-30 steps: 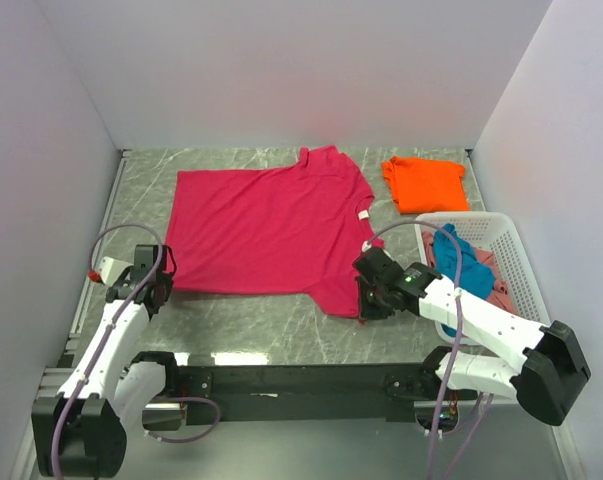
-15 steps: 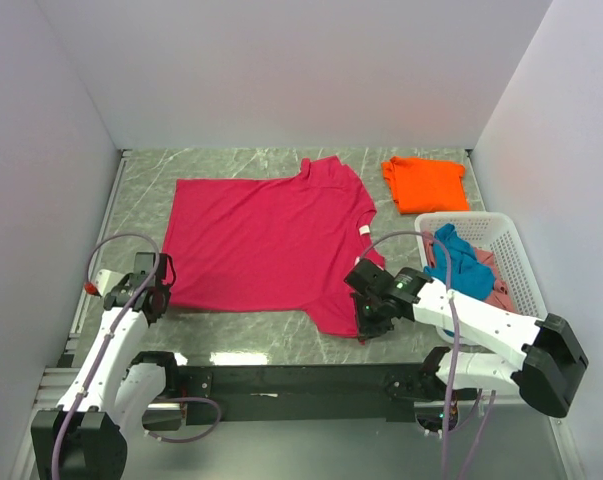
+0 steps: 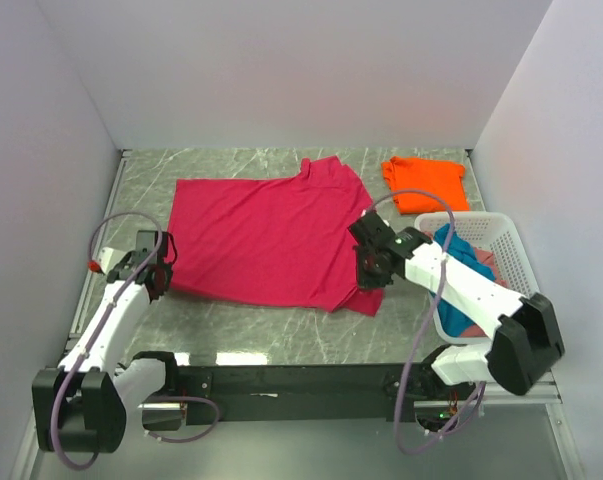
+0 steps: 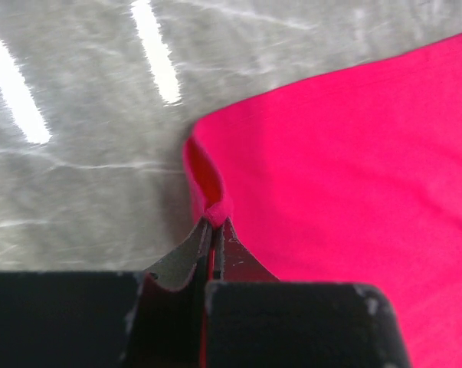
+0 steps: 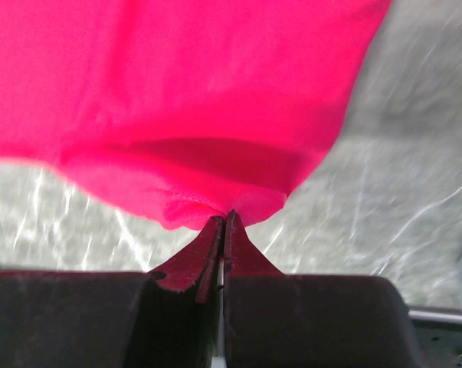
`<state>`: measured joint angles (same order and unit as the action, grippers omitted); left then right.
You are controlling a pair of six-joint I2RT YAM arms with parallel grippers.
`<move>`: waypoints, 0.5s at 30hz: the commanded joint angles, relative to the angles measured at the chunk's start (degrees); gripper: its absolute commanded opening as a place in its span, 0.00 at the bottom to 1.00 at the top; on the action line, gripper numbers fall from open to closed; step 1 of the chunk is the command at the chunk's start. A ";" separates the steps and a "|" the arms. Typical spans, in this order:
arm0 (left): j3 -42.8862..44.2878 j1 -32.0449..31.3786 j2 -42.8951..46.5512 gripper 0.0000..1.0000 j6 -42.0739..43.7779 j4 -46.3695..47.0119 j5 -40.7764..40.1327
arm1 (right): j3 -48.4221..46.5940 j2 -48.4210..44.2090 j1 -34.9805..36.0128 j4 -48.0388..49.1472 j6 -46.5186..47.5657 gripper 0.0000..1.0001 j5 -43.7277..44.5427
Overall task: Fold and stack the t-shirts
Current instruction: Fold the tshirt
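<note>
The large crimson-magenta t-shirt lies spread on the marble table, collar to the right. My left gripper is shut on its near left corner. My right gripper is shut on a fold of its near right sleeve and holds that part just off the table. The folded orange t-shirt lies at the back right. A teal-blue t-shirt and a dusty pink one sit crumpled in the basket.
The white lattice basket stands at the right edge, close to my right arm. White walls close in the table on the left, back and right. Bare marble shows along the near edge.
The right gripper has carried the shirt's near edge away from the front edge. The right gripper has moved up towards the collar, so the right sleeve is lifted and folding over.
</note>
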<state>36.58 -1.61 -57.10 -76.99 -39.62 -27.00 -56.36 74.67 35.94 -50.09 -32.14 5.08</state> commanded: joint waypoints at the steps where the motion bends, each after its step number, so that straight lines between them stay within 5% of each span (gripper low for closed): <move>1: 4.55 -0.15 -3.10 0.01 0.79 3.67 -1.38 | -5.24 3.45 -2.01 1.66 4.10 0.00 6.07; 15: 12.64 -0.06 -16.37 0.00 -0.88 8.58 -3.32 | -19.31 16.64 -6.50 3.85 9.02 0.00 12.94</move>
<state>46.57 -1.61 -72.47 -77.23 -33.61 -27.99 -72.18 90.02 30.68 -48.21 -24.88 14.50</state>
